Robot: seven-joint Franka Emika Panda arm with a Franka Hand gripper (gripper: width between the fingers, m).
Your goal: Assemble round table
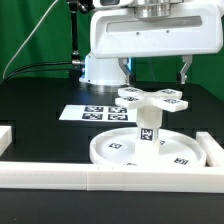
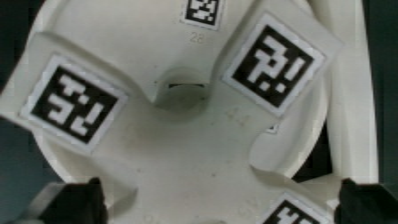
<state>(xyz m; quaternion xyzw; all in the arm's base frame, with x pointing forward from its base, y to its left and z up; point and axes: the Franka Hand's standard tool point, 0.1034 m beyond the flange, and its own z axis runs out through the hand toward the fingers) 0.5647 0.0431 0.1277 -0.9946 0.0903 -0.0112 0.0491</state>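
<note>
The large round disc [image 1: 108,150] lies flat on the black table. The short thick leg [image 1: 148,128] stands upright at its middle. The cross-shaped foot piece [image 1: 150,98] sits on top of the leg, tags facing up. My gripper [image 1: 155,72] hangs just above the foot, with its jaws wide apart and empty. In the wrist view the foot piece [image 2: 178,120] fills the picture, showing its solid centre and several tags. My gripper [image 2: 217,205] has one dark fingertip at each side of the foot's arm, apart from it.
The marker board [image 1: 92,113] lies behind the disc toward the exterior view's left. Long white bars edge the work area at the front [image 1: 100,178], at the left [image 1: 5,135] and at the right [image 1: 214,142]. The robot's white base [image 1: 100,65] stands behind.
</note>
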